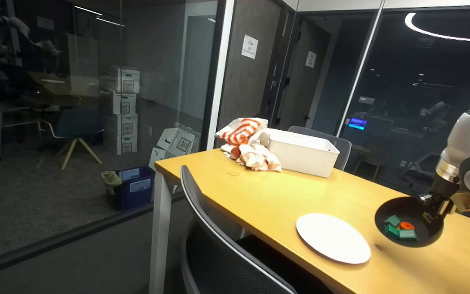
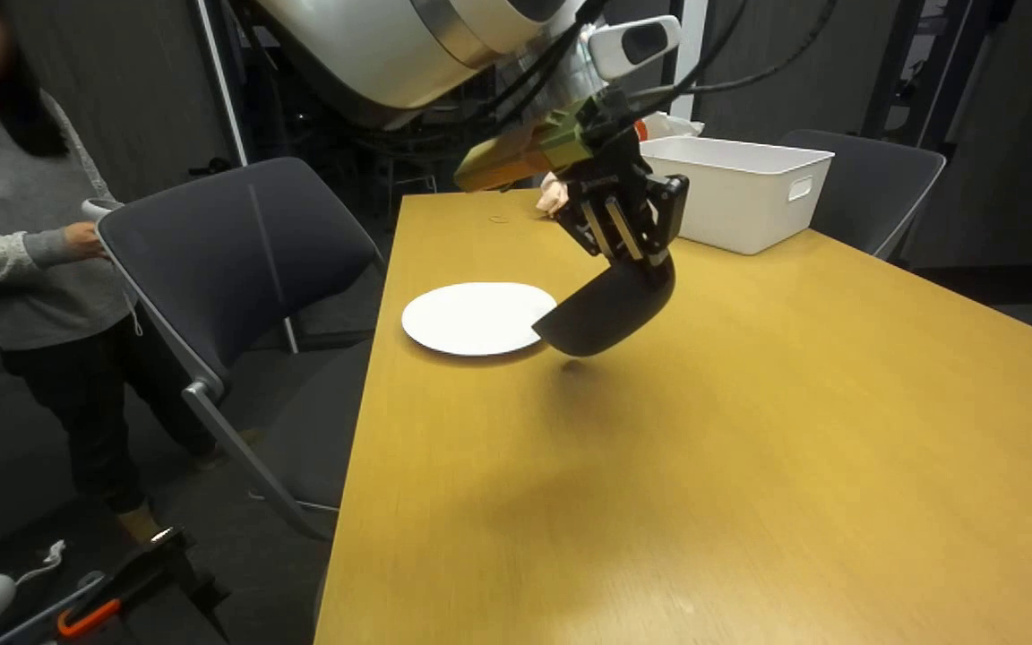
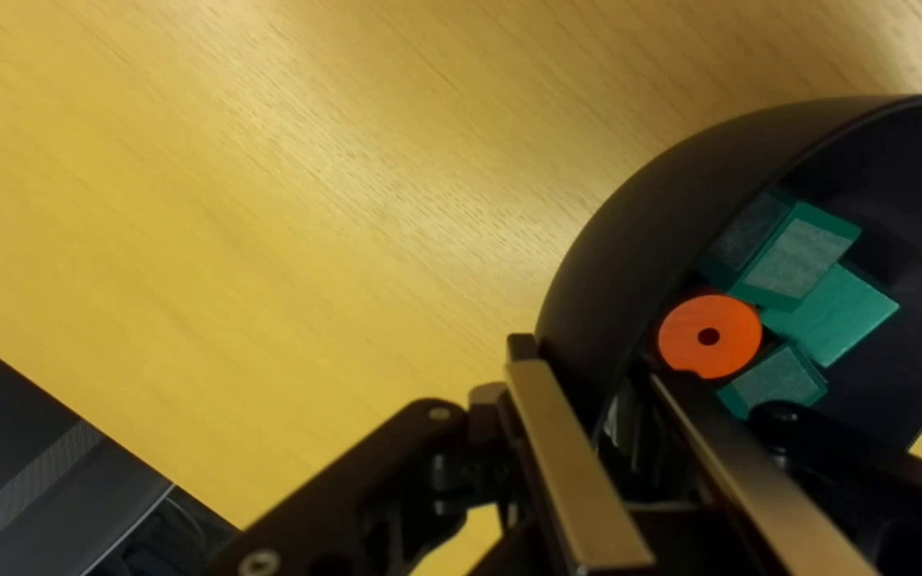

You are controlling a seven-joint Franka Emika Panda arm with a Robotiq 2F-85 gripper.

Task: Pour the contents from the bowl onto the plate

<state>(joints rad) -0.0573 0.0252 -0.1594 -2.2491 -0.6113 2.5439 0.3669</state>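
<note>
Tool (image 3: 595, 364) clamped on the black bowl (image 2: 610, 309), the bowl's mouth tilted up and toward the white plate (image 2: 476, 319).

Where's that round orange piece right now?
In the wrist view, the orange disc lies right of centre inside the tilted black bowl, beside green blocks.

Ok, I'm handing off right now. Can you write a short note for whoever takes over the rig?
Gripper: shut on the wall of the bowl.
Bowl: held above the table, beside the plate, tilted toward it.
In the bowl: green pieces and an orange disc.
Plate: on the table near its edge; no pieces on it.
Done: bowl gripped and raised.
Left: the pour; probably bring the bowl over the plate, then tip it further.
</note>
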